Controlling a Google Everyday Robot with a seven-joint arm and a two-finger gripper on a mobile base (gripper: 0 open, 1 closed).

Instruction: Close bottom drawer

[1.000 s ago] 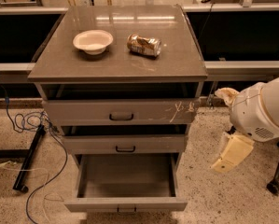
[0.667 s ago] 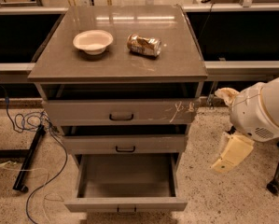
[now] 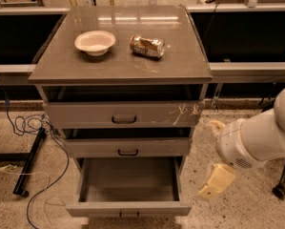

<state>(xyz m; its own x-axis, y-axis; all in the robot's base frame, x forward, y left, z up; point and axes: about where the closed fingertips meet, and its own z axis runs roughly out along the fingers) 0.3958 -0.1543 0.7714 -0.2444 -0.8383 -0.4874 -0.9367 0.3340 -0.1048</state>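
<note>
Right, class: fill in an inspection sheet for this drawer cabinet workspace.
Surface: grey cabinet top, glossy.
Job's things: bottom drawer pulled out, nothing seen inside.
Clutter: white bowl and crushed can on the top.
Grippers: gripper right of the cabinet, level with the lower drawers, touching nothing.
Cables: loose cables on the floor, left.
Surroundings: speckled floor; black stand leg at left.

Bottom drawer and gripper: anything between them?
Only a strip of speckled floor, in the camera view. The gripper hangs right of the open bottom drawer, apart from it.
</note>
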